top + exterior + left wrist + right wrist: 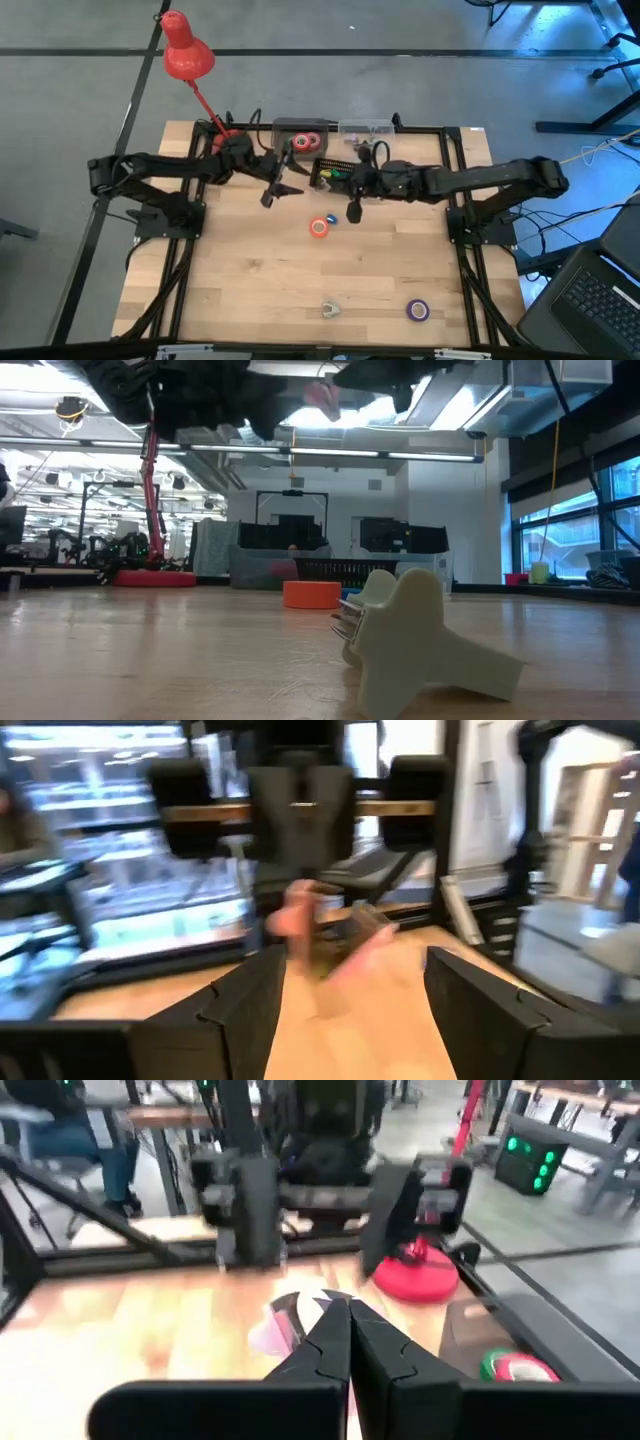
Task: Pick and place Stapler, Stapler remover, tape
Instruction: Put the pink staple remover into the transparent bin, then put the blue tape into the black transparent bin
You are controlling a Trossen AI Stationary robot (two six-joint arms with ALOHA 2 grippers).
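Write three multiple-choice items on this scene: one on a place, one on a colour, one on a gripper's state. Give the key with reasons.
1. Where does the purple tape roll lie?
A. by the table's near edge
B. inside a bin at the back
C. under the red lamp

2. What colour is the tape roll at mid-table?
A. black
B. orange
C. white

3. How do the right gripper's fingers stand?
A. wide apart
B. closed together
C. out of sight

Key: A, it sits low on the table beside the stapler remover; B, both the high and low views show orange; B, the right wrist view shows the fingers meeting.
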